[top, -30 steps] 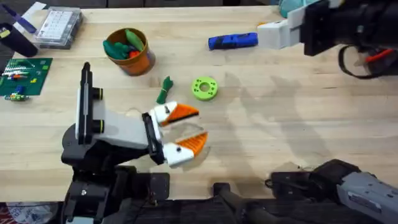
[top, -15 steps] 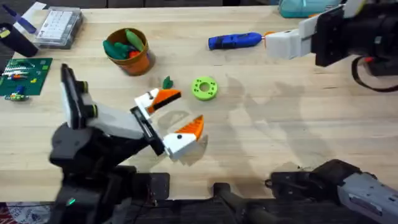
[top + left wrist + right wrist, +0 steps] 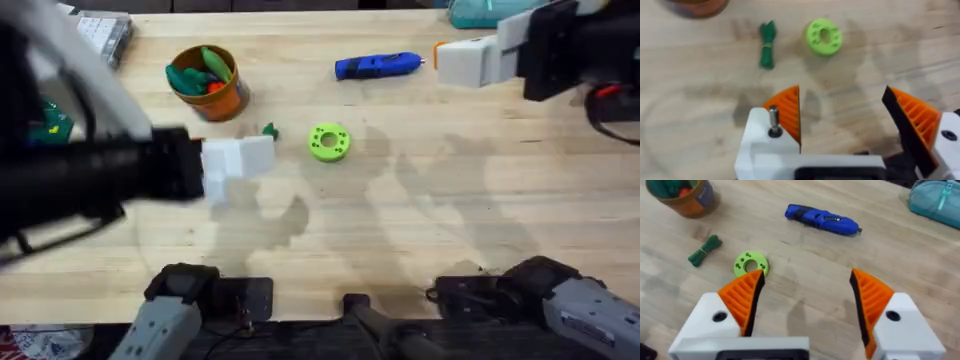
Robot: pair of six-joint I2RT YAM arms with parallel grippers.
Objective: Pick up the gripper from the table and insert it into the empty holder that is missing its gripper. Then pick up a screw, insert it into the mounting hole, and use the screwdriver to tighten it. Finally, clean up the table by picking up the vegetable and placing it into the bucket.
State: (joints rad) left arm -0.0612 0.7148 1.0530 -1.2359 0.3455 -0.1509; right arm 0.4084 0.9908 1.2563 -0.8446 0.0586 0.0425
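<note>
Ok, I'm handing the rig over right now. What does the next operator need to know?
Left gripper: open, empty, raised over the table short of the vegetable.
Right gripper: open, empty, up near the screwdriver.
Vegetable lies on the wood beside the green disc, below the bucket. Screwdriver lies untouched at the far side.
Done: no assembly step can be confirmed from these views.
Left: vegetable not yet grasped; it has to go into the bucket.

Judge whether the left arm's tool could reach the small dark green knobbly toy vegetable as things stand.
Probably yes. The left tool is open above bare wood, and the small dark green knobbly toy vegetable lies loose ahead of it; the lime-green disc sits apart, beside it.
</note>
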